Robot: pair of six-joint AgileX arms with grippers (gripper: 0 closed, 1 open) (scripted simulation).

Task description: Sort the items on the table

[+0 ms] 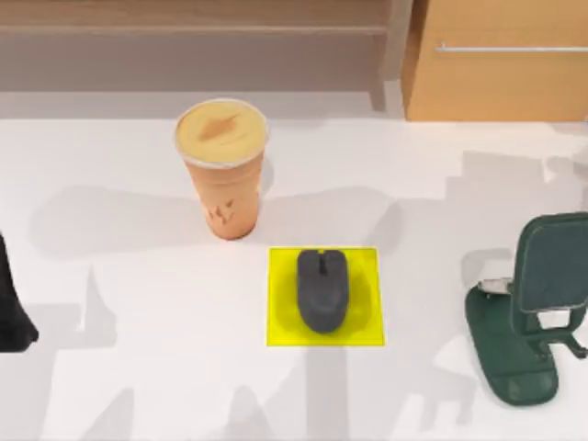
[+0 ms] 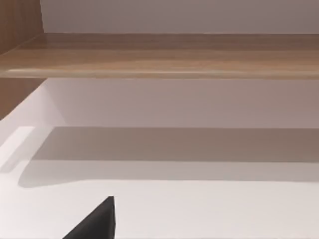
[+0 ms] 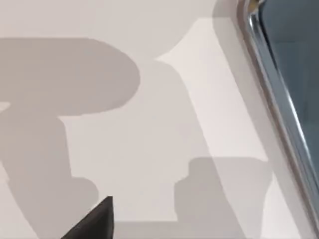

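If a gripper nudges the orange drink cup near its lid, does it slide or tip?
The orange drink cup would probably tip rather than slide: it stands tall and narrows toward its base on the table. Once down, its tapered round body would likely roll in a curve. Its smooth wall may be slippery to pinch.

A: What is cut off or hidden in the top view?

B: The left arm [image 1: 13,308] is a dark shape cropped by the left edge. The back plate of the green stand [image 1: 514,354] reaches the right edge. The cabinet [image 1: 501,60] is cut at the upper right.

A: And the right wrist view?

B: A glassy, metal-rimmed edge [image 3: 279,74], upper right, cropped. Each wrist view shows one dark tip at its bottom edge, too cropped to identify.
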